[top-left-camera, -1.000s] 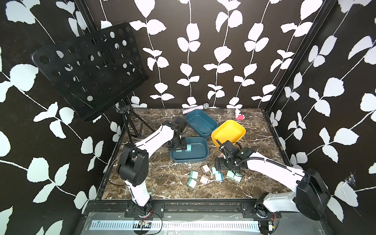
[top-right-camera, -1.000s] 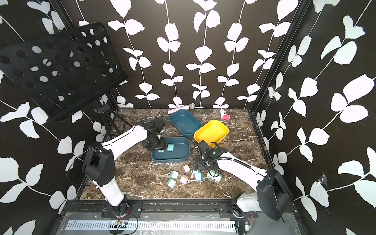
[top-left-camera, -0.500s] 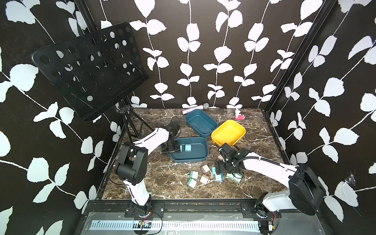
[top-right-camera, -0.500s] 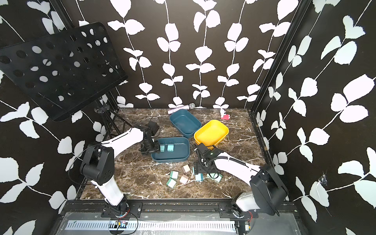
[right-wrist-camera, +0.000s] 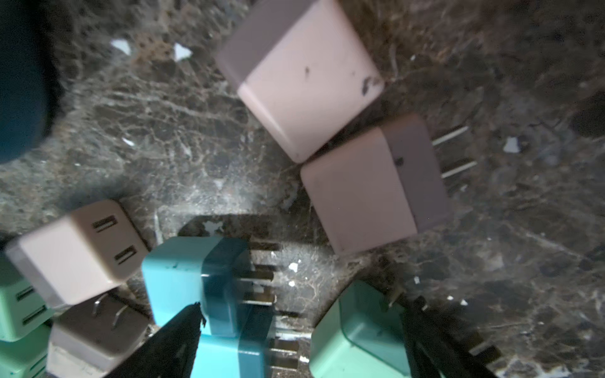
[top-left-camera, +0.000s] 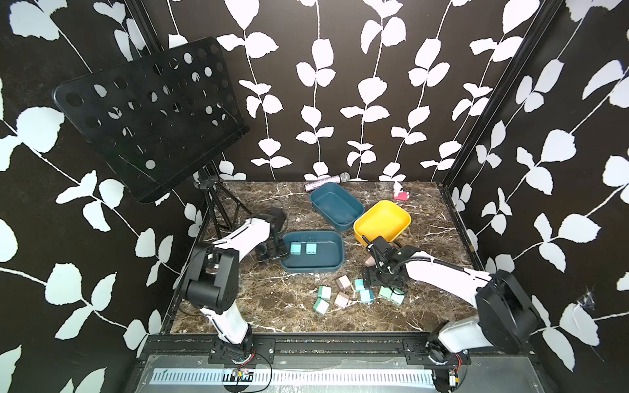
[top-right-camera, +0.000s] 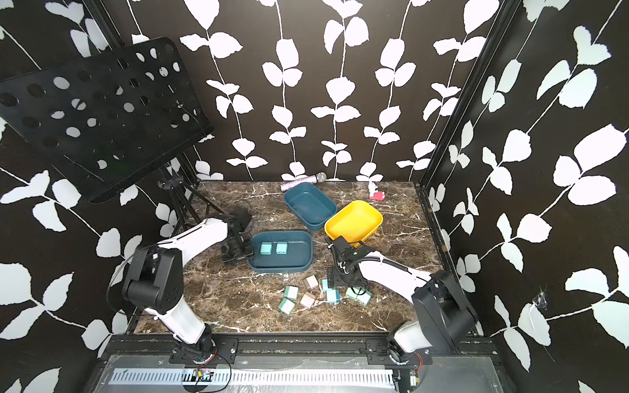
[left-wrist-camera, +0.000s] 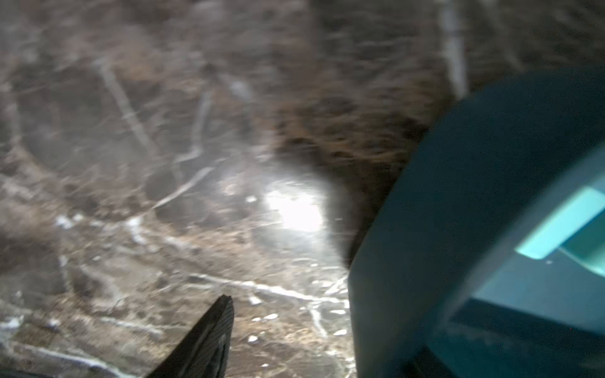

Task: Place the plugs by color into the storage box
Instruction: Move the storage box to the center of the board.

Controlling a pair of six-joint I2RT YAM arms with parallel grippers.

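The right gripper, fingers spread, hung over plugs near the tray holding two blue plugs. The left gripper sat at its rim, finger state unclear.

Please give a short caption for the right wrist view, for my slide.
Open right gripper at two light blue plugs, with pinkish beige plugs and mint green plugs nearby on the marble table.

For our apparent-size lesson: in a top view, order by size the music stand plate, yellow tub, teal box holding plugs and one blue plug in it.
1. music stand plate
2. teal box and yellow tub: too alike to rank
3. blue plug
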